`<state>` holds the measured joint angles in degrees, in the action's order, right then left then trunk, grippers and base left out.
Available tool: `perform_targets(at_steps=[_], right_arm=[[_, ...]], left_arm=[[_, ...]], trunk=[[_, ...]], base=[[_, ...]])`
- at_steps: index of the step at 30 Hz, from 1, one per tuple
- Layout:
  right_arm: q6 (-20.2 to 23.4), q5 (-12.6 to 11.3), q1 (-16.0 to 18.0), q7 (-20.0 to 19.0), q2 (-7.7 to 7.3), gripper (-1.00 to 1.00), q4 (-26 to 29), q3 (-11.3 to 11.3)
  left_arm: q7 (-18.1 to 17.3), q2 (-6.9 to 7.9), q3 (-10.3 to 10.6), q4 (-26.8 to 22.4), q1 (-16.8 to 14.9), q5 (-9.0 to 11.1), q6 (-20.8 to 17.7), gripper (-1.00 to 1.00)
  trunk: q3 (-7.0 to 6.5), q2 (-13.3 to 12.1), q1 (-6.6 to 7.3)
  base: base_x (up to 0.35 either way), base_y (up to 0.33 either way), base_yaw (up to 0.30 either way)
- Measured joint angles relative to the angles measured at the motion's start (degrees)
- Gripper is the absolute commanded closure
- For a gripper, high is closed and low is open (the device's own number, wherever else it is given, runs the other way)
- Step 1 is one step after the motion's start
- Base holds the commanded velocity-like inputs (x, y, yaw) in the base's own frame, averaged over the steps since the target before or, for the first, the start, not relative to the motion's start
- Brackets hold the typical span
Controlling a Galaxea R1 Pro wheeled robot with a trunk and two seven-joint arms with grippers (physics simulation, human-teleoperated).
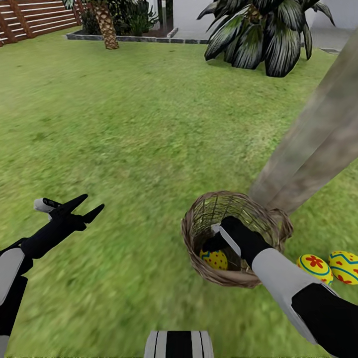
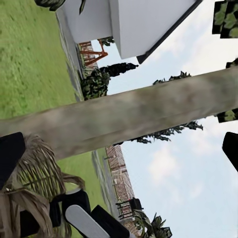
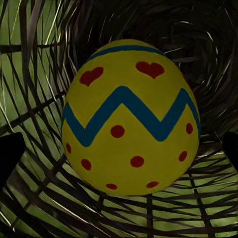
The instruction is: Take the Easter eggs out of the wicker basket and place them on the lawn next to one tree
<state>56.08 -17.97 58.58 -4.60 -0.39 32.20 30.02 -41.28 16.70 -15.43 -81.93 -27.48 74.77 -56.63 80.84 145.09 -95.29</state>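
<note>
- Wicker basket [image 1: 199,248]: stands on the lawn [image 1: 129,129] at near right, its far rim touching or just in front of the base of the leaning tree [image 1: 308,144]; a small loop handle sits on its right rim.
- Egg in the basket [image 1: 214,259]: yellow, with a blue zigzag band and red dots, lying on the basket floor; in the right wrist view [image 3: 130,118] it appears close up against the dark weave, with red hearts near its top.
- Two eggs on the grass: one with a red flower mark [image 1: 314,267] and one at the frame's right edge [image 1: 345,266], side by side just right of the basket and near the tree's base.
- Right gripper [image 1: 219,238]: reaches down inside the basket, above the remaining egg; the dark jaw tips at either edge of the right wrist view stand spread, with the egg between them and untouched.
- Left gripper [image 1: 89,208]: held over bare grass at near left, well apart from the basket; jaws spread and holding nothing.
- Background: a scaly-trunked palm [image 1: 107,25], a broad-leaved plant [image 1: 263,35] and a slatted fence [image 1: 30,17] on the far side.
</note>
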Motion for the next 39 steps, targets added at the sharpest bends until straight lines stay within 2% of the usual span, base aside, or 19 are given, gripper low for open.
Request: perform_targets(at_steps=[22,28,29,35,39], right_arm=[[0.0,0.7,0.0,0.3,-0.85,-1.00,1.0,-0.2],[0.0,2.9,0.1,0.1,-0.81,-1.00,4.3,0.0],[0.0,3.1,0.1,0.1,-0.85,1.00,5.1,-0.1],[0.1,4.3,0.2,0.0,-0.81,1.00,7.0,0.0],[0.1,3.3,1.2,0.0,-0.79,1.00,5.9,0.0]], left_arm=[[0.0,0.00,0.0,0.0,0.0,-0.1,0.0,-1.00],[0.0,0.01,0.0,0.0,0.0,-0.1,0.0,-1.00],[0.0,0.01,0.0,0.0,0.0,-0.1,0.0,-1.00],[0.0,0.01,0.0,0.0,0.0,0.0,0.0,-1.00],[0.0,0.01,0.0,0.0,0.0,0.1,0.0,-1.00]], trunk=[[4.88,0.3,-0.57],[6.19,0.4,-0.70],[6.41,0.4,-0.72],[7.30,0.5,-0.82],[7.53,0.5,-0.84]], base=[[0.000,0.000,0.000],[0.000,0.000,0.000],[0.000,0.000,0.000],[0.000,0.000,0.000],[0.000,0.000,0.000]])
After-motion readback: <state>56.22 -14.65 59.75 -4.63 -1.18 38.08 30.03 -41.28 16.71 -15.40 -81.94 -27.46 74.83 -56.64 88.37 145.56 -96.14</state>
